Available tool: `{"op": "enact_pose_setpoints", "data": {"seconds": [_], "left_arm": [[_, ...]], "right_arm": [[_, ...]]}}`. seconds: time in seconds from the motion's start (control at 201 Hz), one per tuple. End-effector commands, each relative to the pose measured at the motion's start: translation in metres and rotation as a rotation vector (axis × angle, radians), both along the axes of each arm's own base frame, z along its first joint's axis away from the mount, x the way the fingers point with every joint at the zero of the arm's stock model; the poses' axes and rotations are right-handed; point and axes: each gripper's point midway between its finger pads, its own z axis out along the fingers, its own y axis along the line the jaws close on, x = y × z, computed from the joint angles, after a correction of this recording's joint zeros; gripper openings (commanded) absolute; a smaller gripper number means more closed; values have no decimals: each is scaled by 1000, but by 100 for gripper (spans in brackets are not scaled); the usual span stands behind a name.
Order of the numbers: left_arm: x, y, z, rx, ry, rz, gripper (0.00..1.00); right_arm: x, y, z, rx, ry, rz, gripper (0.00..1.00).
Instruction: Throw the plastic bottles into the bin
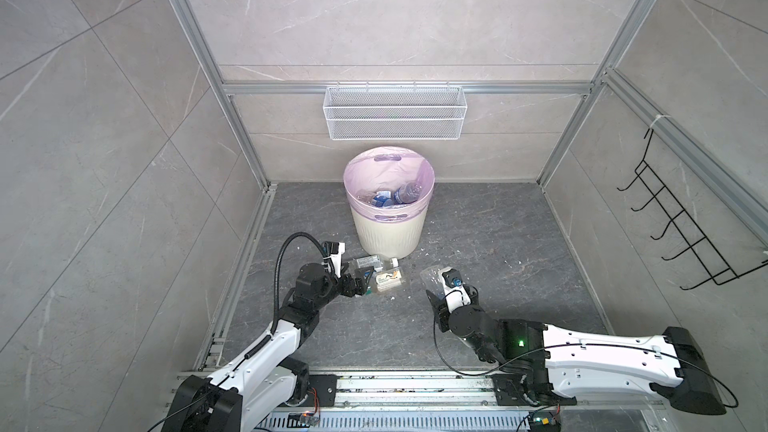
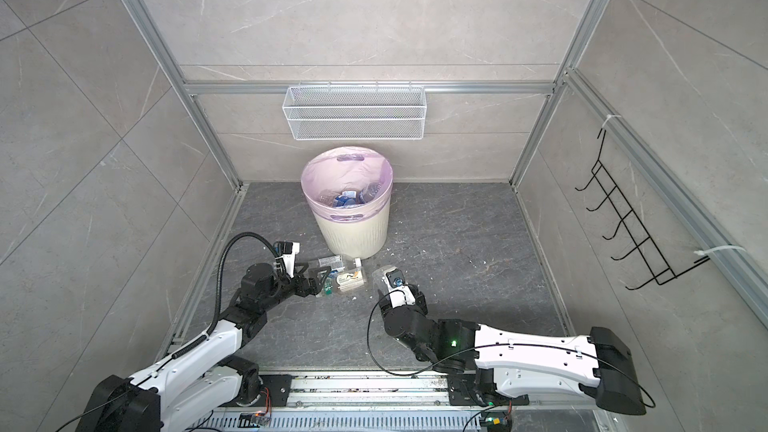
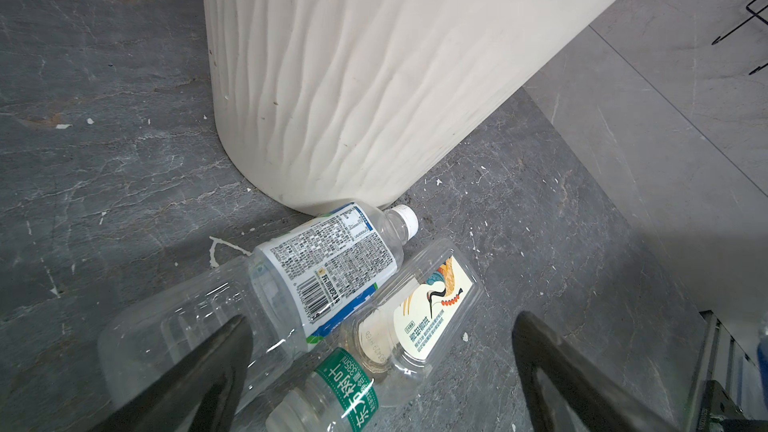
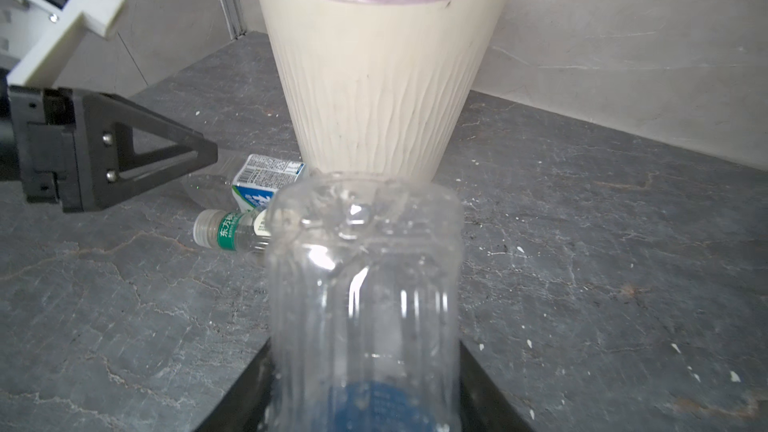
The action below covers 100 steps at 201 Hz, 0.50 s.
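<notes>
A: Bottle (image 4: 365, 284) in the right gripper (image 4: 365, 351), how does it lie?
B: Gripped at its blue-labelled end, long axis pointing base-first at the bin (image 1: 388, 230), just ahead, its rim higher.
A: And the left gripper (image 3: 381, 320)?
B: Wide open over two bottles (image 1: 380, 274) on the floor (image 1: 478, 243) at the bin's foot; the green-labelled bottle (image 3: 345, 388) lies between its fingers, cap toward it.

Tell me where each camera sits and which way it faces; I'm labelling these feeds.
Both top views: overhead, looking down at the bin and floor; left arm and right arm show.
Left wrist: low, facing floor bottles at the bin's foot; open left pincer shows.
Right wrist: facing the bin; right pincer grips a clear bottle; left pincer visible.
Shared: both wrists see the bin and green-labelled bottle.
</notes>
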Motion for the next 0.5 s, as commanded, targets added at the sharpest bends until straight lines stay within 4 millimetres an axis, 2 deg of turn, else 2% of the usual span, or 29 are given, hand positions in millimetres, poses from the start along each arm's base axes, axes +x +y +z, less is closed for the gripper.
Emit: {"op": "enact_pose_setpoints", "data": {"seconds": [0.0,0.139,0.274,0.339,0.349,0.413,0.493], "left_arm": [[7,-8,27,-12,-93,-36,100],[7,-9,28,-14,-93,-37,100],[7,-9,27,-16,-88,-36,100],[7,-9,26,-19,-84,-35,100],[7,-9,25,-19,-82,-36,100],[8,-10,23,-20,-77,-39,100],[9,-10,20,-18,-69,-38,100]], "right_arm": [[7,-8,29,51,-36,-68,34],[9,1,50,61,-54,-63,34],[17,13,79,65,-77,-67,31],[27,20,97,62,-65,-85,30],[29,22,94,47,-59,-86,30],[42,37,119,67,-67,-78,29],[69,54,155,115,-70,-59,29]]}}
